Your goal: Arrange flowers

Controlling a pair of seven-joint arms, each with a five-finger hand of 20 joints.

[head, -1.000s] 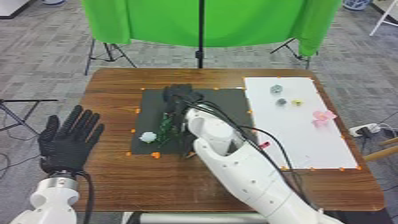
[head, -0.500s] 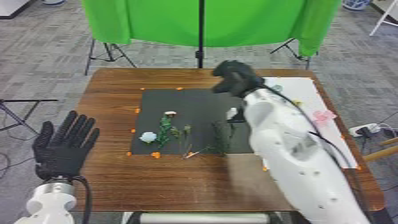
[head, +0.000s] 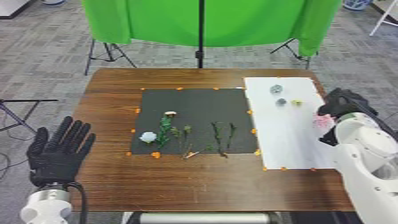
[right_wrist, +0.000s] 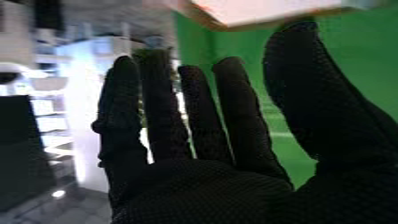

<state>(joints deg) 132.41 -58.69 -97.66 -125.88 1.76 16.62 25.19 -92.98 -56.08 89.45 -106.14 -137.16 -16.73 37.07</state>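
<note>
Find the pale white flower (head: 148, 136) on the oblong dark-grey mat (head: 191, 102), towards the mat's near left corner. Just beside it, note a leafy green stem (head: 165, 122), then thin stems with dull green heads (head: 175, 132), and, in the mat's right half, two slender dark-green stems (head: 218, 134).

Right of the mat, see the long white sheet (head: 275, 135), with small blue-grey flowers (head: 276, 89) and a tiny yellow-green flower (head: 297, 102) at its far end, and a frilly pink flower (head: 322, 121) at its outer side.

Place the black-gloved right hand (head: 342, 102) well right of the mat, beside the pink flower: fingers extended, thumb spread, nothing gripped. Cannot tell from here about contact with the petals. Left of the mat, find the black-gloved left hand (head: 59, 152), flat and open, also empty.

Could drag or flatten the pink flower by lowering the palm too near it. Might also miss the light stems by closing too high, or roll neighbours together through their close spacing on the mat.
</note>
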